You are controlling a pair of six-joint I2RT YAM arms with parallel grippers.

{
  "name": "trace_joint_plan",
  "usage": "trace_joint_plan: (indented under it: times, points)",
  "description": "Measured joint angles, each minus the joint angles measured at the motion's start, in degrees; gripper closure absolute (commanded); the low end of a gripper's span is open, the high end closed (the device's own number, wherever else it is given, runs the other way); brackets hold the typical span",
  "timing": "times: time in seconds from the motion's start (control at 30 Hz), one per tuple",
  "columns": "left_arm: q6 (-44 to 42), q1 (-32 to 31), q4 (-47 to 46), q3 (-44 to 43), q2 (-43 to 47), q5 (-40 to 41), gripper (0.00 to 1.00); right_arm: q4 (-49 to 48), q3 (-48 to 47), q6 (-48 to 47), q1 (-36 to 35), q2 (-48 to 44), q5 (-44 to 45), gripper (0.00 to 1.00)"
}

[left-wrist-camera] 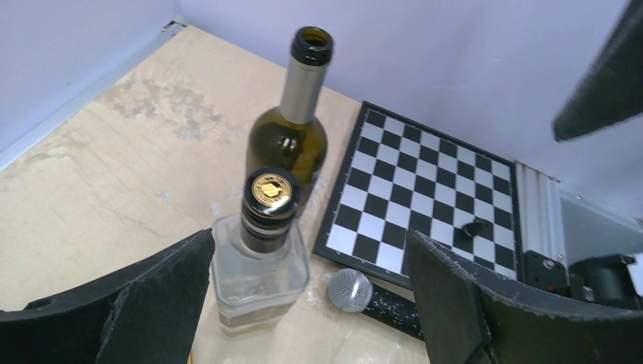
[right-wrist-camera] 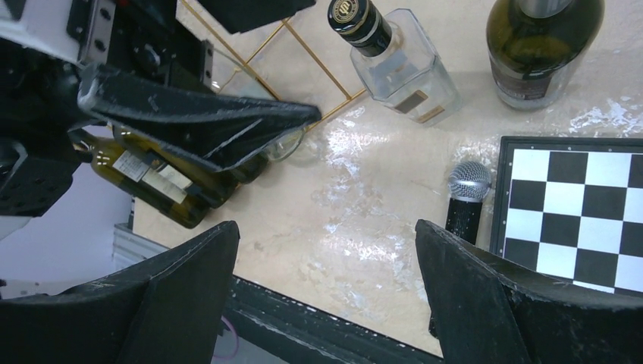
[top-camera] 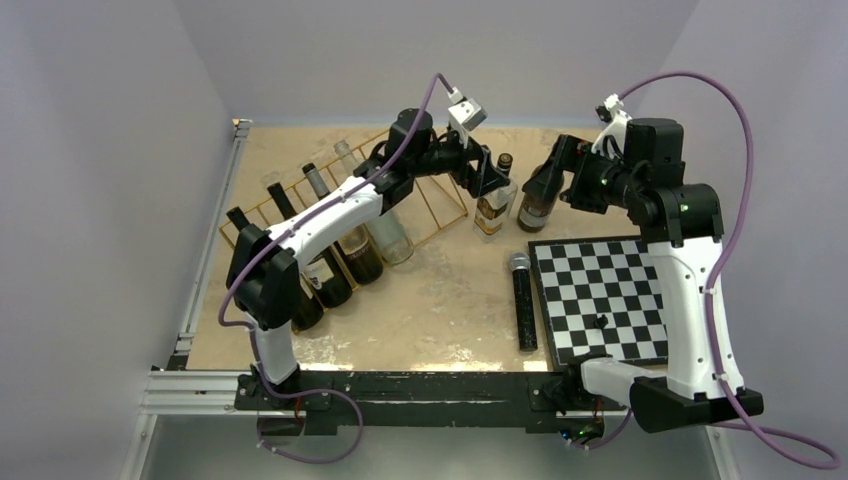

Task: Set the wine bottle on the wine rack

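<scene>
The slanted gold wire wine rack sits on the far left part of the tan desk. Several glass bottles lie in its slots, some dark and some clear.

Just to the right of the rack stands a clear square glass bottle with a black and gold cap. It is upright on the desk. The left end effector points sideways at it, open wide. Its two black fingers stand one on each side of the bottle and do not touch it.

A dark green wine bottle with a silver neck stands upright just to the right of the clear one. Its top is open.

The right end effector is near the green bottle. It is open wide too, and nothing is between its fingers.

A black and white chessboard lies flat on the right side of the desk, with one small black piece on it. A black microphone with a silver mesh head lies just to the left of the board.
</scene>
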State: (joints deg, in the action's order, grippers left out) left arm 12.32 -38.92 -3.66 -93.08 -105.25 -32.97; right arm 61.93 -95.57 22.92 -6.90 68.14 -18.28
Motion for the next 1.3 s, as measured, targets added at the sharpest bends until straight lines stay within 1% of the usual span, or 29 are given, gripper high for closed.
trace_joint_plan:
  times: [0.1, 0.2, 0.23, 0.33, 0.4, 0.53, 0.6, 0.8, 0.9, 0.97, 1.0, 1.03, 1.3]
  points:
    - [-0.4, -0.3, -0.1, -2.3, -2.1, 3.2, 0.02, 0.1, 0.0, 0.1, 0.0, 0.0, -1.0, 0.09]
    - [-1.6, -1.2, 0.1, -4.4, -4.3, 6.3, 0.08, 0.2, 0.0, 0.2, 0.0, 0.0, -1.2, 0.09]
    - [-1.9, -1.6, 0.3, -4.7, -4.8, 7.0, 0.10, 0.3, 0.0, 0.2, 0.0, 0.0, -1.3, 0.09]
    - [-2.6, -2.4, 0.5, -5.1, -5.8, 8.7, 0.22, 0.8, -0.3, 0.1, 0.0, 0.1, -1.2, 0.09]
    - [-2.9, -2.9, 0.6, -5.2, -6.4, 9.8, 0.27, 1.0, -0.8, 0.1, 0.0, 0.1, -1.2, 0.09]
    - [-3.5, -3.3, 0.9, -5.3, -7.4, 11.1, 0.33, 1.3, -2.3, -0.1, 0.0, 0.2, -1.2, 0.09]
    - [-4.1, -3.5, 1.3, -5.3, -7.8, 11.8, 0.37, 1.4, -3.1, -0.2, 0.0, 0.2, -1.2, 0.09]
    - [-5.5, -3.6, 1.8, -6.4, -8.7, 13.9, 0.56, 1.8, -4.7, -1.0, 0.0, 0.7, -1.2, 0.09]
    - [-6.1, -3.8, 2.6, -8.1, -9.5, 14.6, 0.70, 2.2, -4.8, -1.1, 0.0, 0.9, -1.1, 0.09]
    - [-7.0, -4.0, 2.8, -8.6, -9.7, 15.6, 0.85, 2.5, -4.8, -1.1, 0.0, 0.9, -1.1, 0.09]
    - [-7.6, -4.0, 3.0, -8.7, -9.7, 16.0, 0.96, 2.8, -4.8, -1.1, 0.0, 0.9, -1.1, 0.09]
    - [-7.5, -4.0, 3.1, -8.7, -9.7, 16.3, 1.00, 2.9, -4.8, -1.1, 0.0, 0.9, -1.1, 0.09]
    - [-7.4, -4.0, 4.8, -8.7, -9.0, 17.1, 1.00, 3.3, -4.8, -1.1, 0.0, 0.9, -1.1, 0.09]
